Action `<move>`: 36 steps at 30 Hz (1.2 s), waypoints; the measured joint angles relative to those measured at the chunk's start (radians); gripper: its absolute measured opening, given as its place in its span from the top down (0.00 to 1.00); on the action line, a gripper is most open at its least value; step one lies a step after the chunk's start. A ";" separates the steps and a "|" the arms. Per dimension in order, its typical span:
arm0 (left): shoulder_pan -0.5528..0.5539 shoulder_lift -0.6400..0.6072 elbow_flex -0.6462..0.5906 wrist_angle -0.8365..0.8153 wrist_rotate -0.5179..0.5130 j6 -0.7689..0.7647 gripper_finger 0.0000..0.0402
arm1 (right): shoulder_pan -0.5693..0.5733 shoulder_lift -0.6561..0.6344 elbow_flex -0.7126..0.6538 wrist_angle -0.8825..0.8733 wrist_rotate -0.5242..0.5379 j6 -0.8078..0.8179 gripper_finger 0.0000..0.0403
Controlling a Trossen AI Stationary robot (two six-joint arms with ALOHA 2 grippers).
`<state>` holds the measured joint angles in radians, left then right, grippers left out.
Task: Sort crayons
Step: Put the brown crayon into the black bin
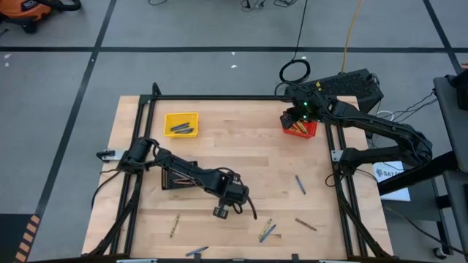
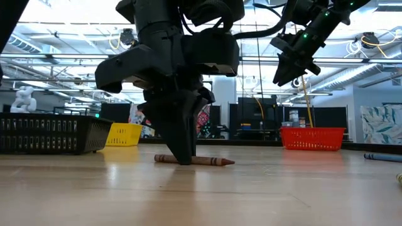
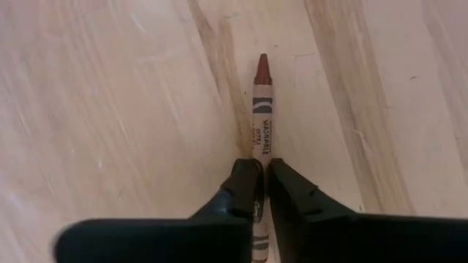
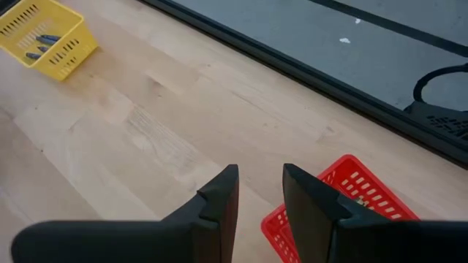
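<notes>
Here, the left gripper (image 3: 262, 191) pinches a brown crayon (image 3: 261, 117) lying flat on the wooden bench (image 1: 241, 157), the crayon's tip pointing out beyond the fingertips. The right gripper (image 4: 259, 191) hovers, fingers spread, above the red basket (image 1: 301, 128) at the bench's far right corner. Six or so loose crayons (image 1: 299, 183) lie scattered along the near edge, while one yellow basket (image 1: 180, 123) holds several dark ones; a black basket (image 2: 50, 134) sits partly under the left arm.

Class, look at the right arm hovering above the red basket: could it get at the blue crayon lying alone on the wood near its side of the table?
Probably yes. The right gripper hangs empty and open over the red basket, and the blue crayon lies alone on bare wood on that side. The left gripper is busy elsewhere, closed on a brown crayon.
</notes>
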<state>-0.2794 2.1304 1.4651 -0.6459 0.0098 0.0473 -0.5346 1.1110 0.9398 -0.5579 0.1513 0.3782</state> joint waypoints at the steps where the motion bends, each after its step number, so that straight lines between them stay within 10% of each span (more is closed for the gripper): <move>1: 0.000 0.000 0.000 0.000 0.002 0.011 0.96 | 0.000 0.000 0.000 0.000 0.000 0.000 0.76; 17: -0.014 -0.041 -0.005 -0.006 0.013 -0.001 0.98 | 0.000 0.000 0.000 0.000 0.000 0.000 0.76; 36: -0.058 -0.218 -0.003 -0.429 0.008 -0.184 0.98 | 0.000 0.000 0.001 -0.005 0.000 -0.001 0.76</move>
<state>-0.3371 1.9127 1.4621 -1.0749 0.0180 -0.1368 -0.5346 1.1110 0.9405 -0.5633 0.1516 0.3772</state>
